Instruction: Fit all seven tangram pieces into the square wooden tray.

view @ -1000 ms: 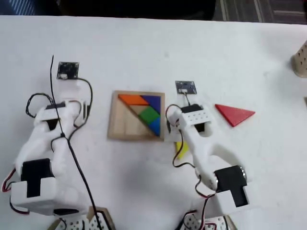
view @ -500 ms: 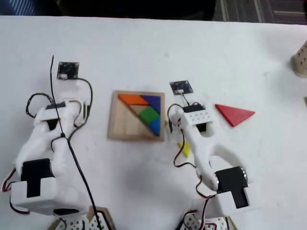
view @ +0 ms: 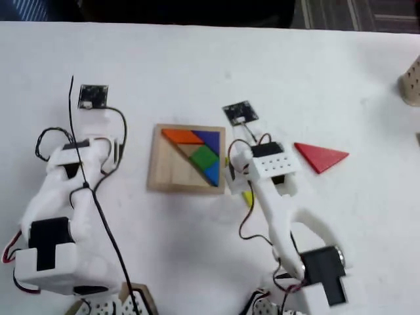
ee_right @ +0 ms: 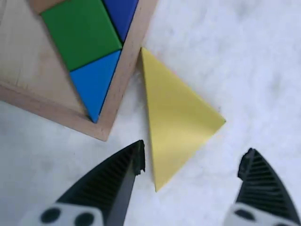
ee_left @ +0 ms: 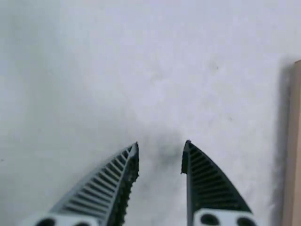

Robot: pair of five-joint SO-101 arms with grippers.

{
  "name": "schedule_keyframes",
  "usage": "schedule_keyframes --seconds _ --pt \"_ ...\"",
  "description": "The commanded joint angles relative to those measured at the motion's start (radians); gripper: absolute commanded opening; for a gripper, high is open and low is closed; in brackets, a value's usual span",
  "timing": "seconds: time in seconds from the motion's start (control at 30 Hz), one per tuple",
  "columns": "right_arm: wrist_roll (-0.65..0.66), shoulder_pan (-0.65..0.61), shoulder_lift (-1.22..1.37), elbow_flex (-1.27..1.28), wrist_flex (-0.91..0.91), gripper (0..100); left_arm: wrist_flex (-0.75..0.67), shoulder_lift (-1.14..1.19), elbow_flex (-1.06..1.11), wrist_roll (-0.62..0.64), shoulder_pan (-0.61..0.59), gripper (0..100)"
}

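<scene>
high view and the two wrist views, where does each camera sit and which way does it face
High view: fixed above the table, looking down; left arm and right arm show, tray between them.
Left wrist view: on the left arm's wrist, facing down at bare table beside the tray's edge; open left gripper shows.
Right wrist view: on the right arm's wrist, facing down at the yellow triangle; open right gripper shows.
Shared: high and right wrist views both show tray and yellow triangle.

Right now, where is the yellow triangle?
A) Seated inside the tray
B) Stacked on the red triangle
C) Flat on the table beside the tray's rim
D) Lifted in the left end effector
C: the right wrist view shows the yellow triangle lying flat on the table beside the rim of the wooden tray, with the right end effector open over it.
</scene>
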Motion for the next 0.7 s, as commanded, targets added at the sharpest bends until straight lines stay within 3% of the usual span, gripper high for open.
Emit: schedule_keyframes --seconds 0.0,0.43,0.67 --pt "0.011 -0.022 0.05 -0.043 -0.082 29.6 0.008 -0.004 -0.049 0.017 -0.018 17" --pt "0.018 0.035 0.254 -0.222 -0.047 29.6 0.026 -0.004 -0.054 0.017 -0.018 17" --pt "0.015 0.054 0.387 -0.374 0.128 29.4 0.026 -0.004 -0.054 0.017 -0.018 17"
